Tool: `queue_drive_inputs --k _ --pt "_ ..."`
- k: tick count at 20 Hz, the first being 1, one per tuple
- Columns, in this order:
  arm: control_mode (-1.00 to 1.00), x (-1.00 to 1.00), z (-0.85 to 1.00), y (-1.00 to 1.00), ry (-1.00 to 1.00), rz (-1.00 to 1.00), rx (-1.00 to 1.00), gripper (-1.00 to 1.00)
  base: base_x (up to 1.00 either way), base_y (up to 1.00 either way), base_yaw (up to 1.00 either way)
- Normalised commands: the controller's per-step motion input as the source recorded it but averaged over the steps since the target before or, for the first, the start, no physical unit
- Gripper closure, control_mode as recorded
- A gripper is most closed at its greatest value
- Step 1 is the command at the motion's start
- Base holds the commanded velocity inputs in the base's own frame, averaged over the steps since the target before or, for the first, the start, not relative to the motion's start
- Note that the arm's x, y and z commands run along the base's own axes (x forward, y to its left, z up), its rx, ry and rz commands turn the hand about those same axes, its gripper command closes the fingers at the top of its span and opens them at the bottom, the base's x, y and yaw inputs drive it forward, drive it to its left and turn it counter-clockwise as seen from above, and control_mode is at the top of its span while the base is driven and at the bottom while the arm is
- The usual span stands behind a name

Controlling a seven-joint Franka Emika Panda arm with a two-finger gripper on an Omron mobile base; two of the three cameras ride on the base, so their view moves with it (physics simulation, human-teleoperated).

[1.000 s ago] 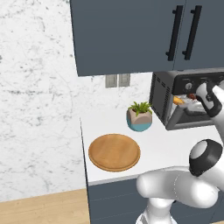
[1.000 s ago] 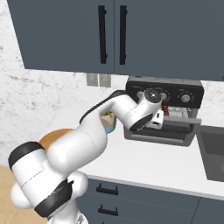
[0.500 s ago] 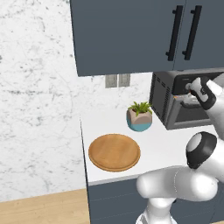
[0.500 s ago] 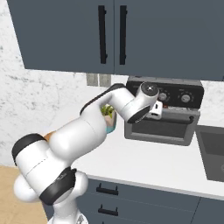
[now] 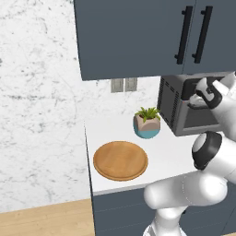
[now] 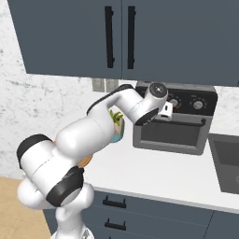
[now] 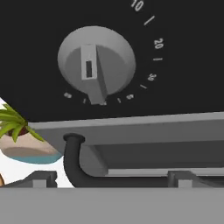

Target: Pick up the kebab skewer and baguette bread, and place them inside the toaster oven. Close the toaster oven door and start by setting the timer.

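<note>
Left base view, toaster oven: we see the toaster oven (image 5: 184, 108) as a dark grey box with a vented side wall, standing at the back right of the white tabletop (image 5: 161, 154) under the blue-grey wall cabinets (image 5: 138, 37).
Left base view, other things: a round wooden board (image 5: 120, 160) lies bare near the tabletop's front edge; a potted plant (image 5: 147, 123) sits between it and the oven.
Left base view, pincer: the pincer (image 5: 201, 94) is up at the oven's front top corner.
Right base view, door: we see the toaster oven door (image 6: 172, 135) shut, its window dark, a horizontal black bar handle (image 6: 179, 123) along its top.
Right base view, controls: the black strip above carries round silver knobs; the arm's hand is at its left end.
Hand view, knob: we see a grey timer knob (image 7: 96, 61) close up, pointer aimed down-right, numbered ticks around it.
Hand view, pincer: its fingers stand fully apart, holding nothing.
</note>
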Motion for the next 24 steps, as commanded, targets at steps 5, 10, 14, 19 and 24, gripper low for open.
queue_drive_inputs --k 5,10,14,19,24 --pt "-1.0 0.29 -0.29 0.24 -0.01 0.0 0.0 -1.0 0.0 0.0 0.0" --pt "-1.0 0.18 -0.43 0.21 0.0 0.0 0.0 -1.0 0.0 0.0 0.0" --pt "-1.0 0.05 -0.42 0.15 0.0 0.0 0.0 -1.0 0.0 0.0 0.0" --pt "-1.0 0.0 -0.1 0.0 0.0 0.0 0.0 -1.0 0.0 0.0 0.0" --pt "-1.0 0.0 0.2 0.0 -0.01 0.0 0.0 -1.0 0.0 0.0 0.0"
